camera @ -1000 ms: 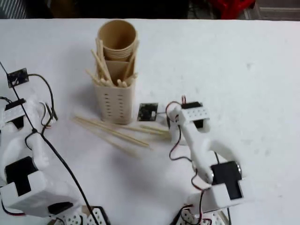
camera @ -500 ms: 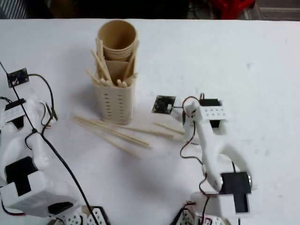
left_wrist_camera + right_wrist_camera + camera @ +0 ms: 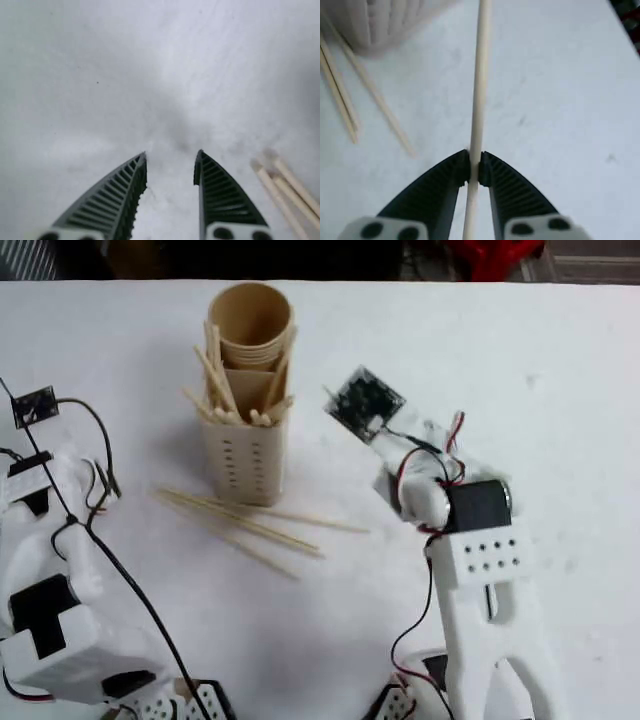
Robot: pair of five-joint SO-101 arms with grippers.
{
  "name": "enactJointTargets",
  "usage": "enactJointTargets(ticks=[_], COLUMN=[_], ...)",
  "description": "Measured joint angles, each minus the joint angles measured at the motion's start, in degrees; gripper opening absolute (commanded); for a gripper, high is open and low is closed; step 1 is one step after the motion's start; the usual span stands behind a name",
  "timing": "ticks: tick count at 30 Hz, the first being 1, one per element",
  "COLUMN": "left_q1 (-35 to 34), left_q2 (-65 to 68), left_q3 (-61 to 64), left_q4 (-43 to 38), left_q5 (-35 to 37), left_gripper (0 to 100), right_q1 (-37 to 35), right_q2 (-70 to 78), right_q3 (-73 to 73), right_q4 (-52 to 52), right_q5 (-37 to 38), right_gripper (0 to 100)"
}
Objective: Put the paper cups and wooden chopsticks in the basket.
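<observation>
R gripper (image 3: 474, 165) pinches one chopstick (image 3: 481, 75), at 3 o'clock of basket (image 3: 245, 465). Light, stiff, smooth, so prob. pivots; best gripped near mid-length. Loose sticks (image 3: 250, 525) at basket's 6 o'clock. L gripper (image 3: 170, 165) spread, empty.

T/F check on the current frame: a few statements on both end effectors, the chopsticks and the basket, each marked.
1. The right end effector is shut on a chopstick. True.
2. The left end effector grips a chopstick. False: it is open with nothing between its fingers, over the table.
3. The basket lies tipped on its side. False: it stands upright, with paper cups and chopsticks in it.
4. Loose chopsticks lie on the table beside the basket. True.
</observation>
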Motion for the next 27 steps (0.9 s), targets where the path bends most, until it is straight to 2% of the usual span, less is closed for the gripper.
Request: enactJointTargets(ticks=[6,17,21,27], left_q1=[0.0,0.0,0.0,0.0], left_q2=[0.0,0.0,0.0,0.0], left_q3=[0.0,0.0,0.0,0.0], left_q4=[0.0,0.0,0.0,0.0], left_q5=[0.0,0.0,0.0,0.0], left_gripper=[17,17,17,17], right_q1=[-7.1,-16.7,-18.4,-19.0], right_q2=[9.2,42.6,54.5,67.5], right_q3=[-23.3,-80.4,-95.8,-113.8], right_q4=[0.8,1.2,1.2,7.2], right_q5=[-11.0,-25.5,-32.2,-34.7], right_gripper=[1.5,1.6,1.7,1.7])
